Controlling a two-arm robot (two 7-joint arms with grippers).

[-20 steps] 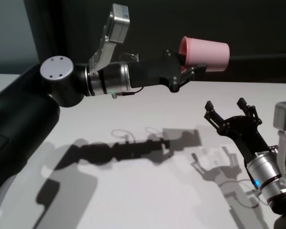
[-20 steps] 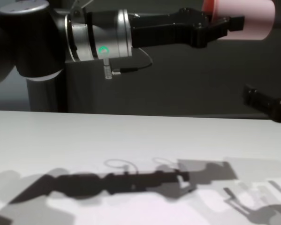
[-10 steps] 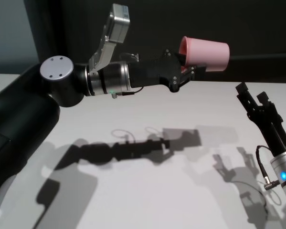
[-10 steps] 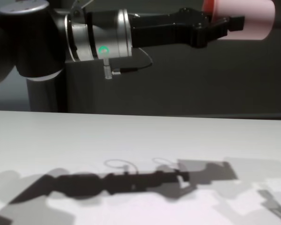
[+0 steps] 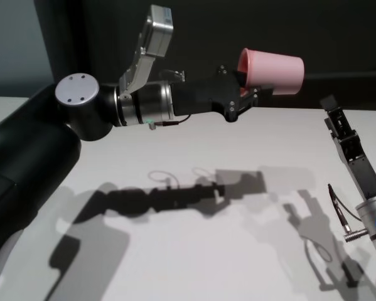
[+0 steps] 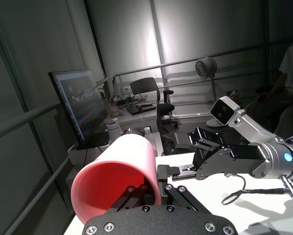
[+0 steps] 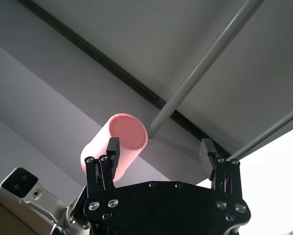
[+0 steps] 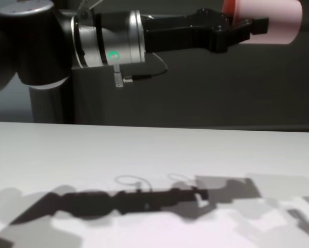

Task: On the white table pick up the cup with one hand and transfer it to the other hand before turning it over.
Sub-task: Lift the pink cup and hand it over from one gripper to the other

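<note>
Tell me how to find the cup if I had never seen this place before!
Start at the big white table and look above it, where the left gripper reaches out sideways from a silver wrist. Clamped in it, lying on its side in the air, is the cup. It is the only pink thing among black and silver parts; the right gripper waits open nearby.

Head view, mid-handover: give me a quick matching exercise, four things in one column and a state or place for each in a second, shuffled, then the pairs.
Things:
1. cup
2. left gripper
3. right gripper
4. white table

States or places:
A. open, fingers pointing up toward the cup
B. held on its side in the air
C. carries only the arms' shadows
D. shut on the cup at its rim end

Pairs: 1-B, 2-D, 3-A, 4-C
</note>
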